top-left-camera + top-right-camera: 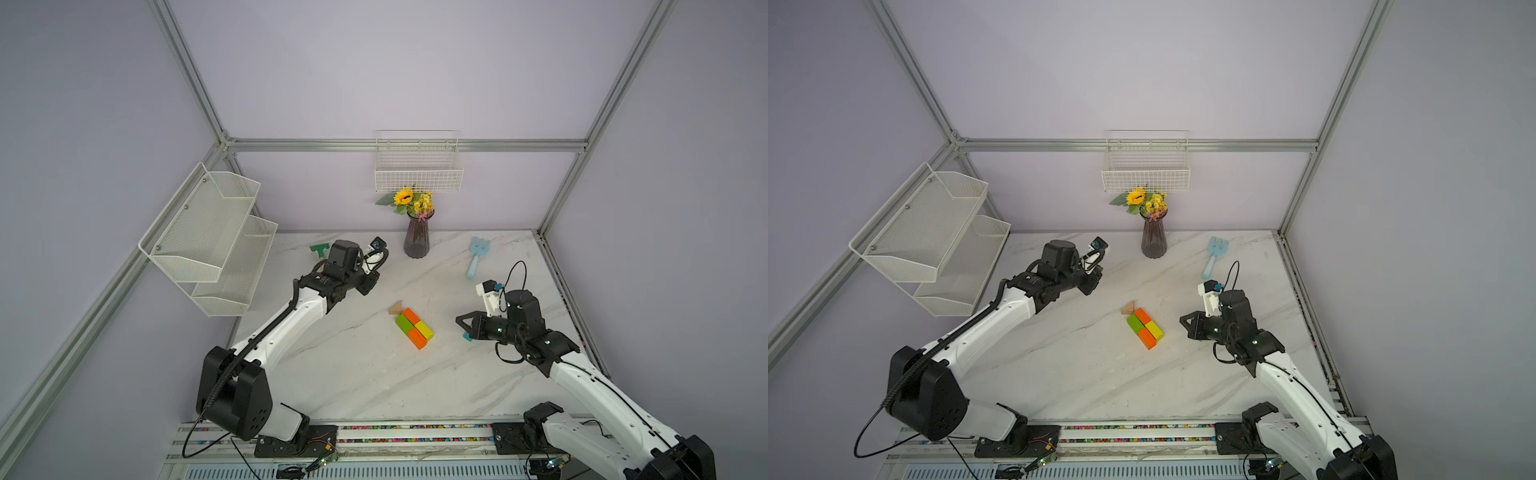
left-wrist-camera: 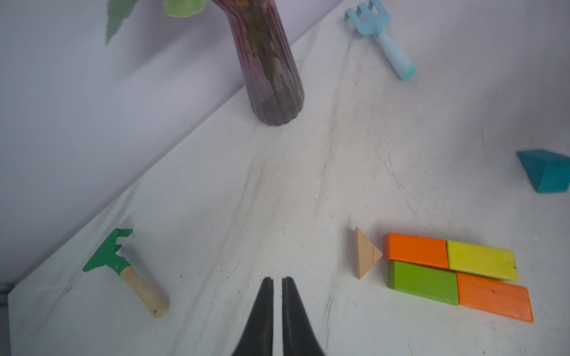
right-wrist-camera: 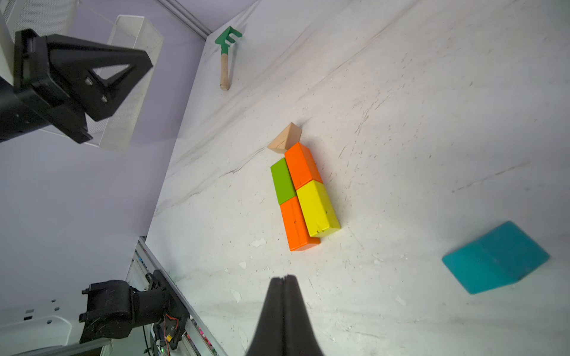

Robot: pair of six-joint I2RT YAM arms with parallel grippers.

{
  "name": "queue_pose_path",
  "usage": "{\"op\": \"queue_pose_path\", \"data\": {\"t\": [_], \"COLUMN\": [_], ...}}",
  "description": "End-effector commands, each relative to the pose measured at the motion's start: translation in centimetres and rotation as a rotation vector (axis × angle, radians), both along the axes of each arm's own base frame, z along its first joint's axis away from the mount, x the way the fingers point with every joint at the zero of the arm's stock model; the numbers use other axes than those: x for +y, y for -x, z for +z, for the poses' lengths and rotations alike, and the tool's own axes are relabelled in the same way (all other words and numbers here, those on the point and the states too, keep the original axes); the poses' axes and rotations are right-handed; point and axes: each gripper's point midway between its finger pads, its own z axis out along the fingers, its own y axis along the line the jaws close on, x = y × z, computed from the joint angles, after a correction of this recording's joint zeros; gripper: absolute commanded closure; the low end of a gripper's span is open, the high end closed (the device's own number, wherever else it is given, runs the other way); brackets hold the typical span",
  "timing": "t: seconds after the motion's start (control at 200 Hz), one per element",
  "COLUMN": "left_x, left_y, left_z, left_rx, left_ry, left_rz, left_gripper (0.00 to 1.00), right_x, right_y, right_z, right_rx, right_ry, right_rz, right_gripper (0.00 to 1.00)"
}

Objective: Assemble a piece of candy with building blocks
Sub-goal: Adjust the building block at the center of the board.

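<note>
Candy (image 1: pixel 414 328) lies partly built on the white marble table (image 1: pixel 353 374), just below the centre of both top views. It is a slanted rectangle of four building blocks lying flat and touching. Nearest is the near orange block (image 1: pixel 417 338), with the yellow block (image 1: pixel 424 329) alongside it. Behind them lie the green block (image 1: pixel 402 324) and the far orange block (image 1: pixel 411 316). The tan triangle (image 1: pixel 396 308) sits at the far end with its tip toward the rectangle, touching it or just short of it; I cannot tell which.

The teal triangle (image 3: pixel 495 257) lies apart, right of the rectangle, and in a top view it is mostly hidden under the right gripper (image 3: pixel 284 276). That claw is pressed closed on nothing.

Farther back, left of centre, the left gripper (image 2: pixel 277 279) hangs over bare table, its jaws almost meeting and empty.

Along the back wall, a green-headed toy rake (image 1: pixel 319 249) lies at the left. A purple vase (image 1: pixel 417 239) of flowers stands in the middle. A light blue toy fork (image 1: pixel 477 257) lies at the right.
</note>
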Motion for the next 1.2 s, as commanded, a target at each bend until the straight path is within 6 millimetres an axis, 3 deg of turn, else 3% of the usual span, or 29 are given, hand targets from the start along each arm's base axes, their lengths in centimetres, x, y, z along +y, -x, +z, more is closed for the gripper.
{"op": "queue_pose_path", "data": {"t": [0.0,0.165,0.345,0.47,0.67,0.75,1.195], "left_x": [-0.1,-1.3,-1.7,-1.4,-1.7,-1.6,-1.4], "left_y": [-0.4,0.9,1.6,1.9,2.1,2.3,3.1], "left_z": [1.9,-1.6,-1.6,-1.4,-2.8,-3.1,-3.8], "left_rx": [-0.017,0.166,0.158,0.116,0.202,0.213,0.227], "left_ry": [0.289,0.319,0.445,0.479,0.428,0.423,0.422], "left_rz": [0.157,0.135,0.141,0.148,0.144,0.143,0.147], "left_gripper": [0.93,0.98,0.94,0.9,0.89,0.89,0.89], "right_x": [2.1,4.1,3.7,4.1,5.5,6.0,8.6], "right_y": [0.6,2.6,3.0,2.7,2.4,2.7,-0.1], "right_z": [-0.7,-5.6,-9.0,-9.6,-10.8,-12.2,-12.2], "right_rx": [-0.032,0.068,0.114,0.111,0.111,0.142,0.104], "right_ry": [-0.007,0.004,0.005,0.024,0.055,0.082,0.126], "right_rz": [0.006,0.049,0.015,0.018,0.047,0.056,0.07], "right_gripper": [1.0,1.0,1.0,1.0,1.0,1.0,1.0]}}
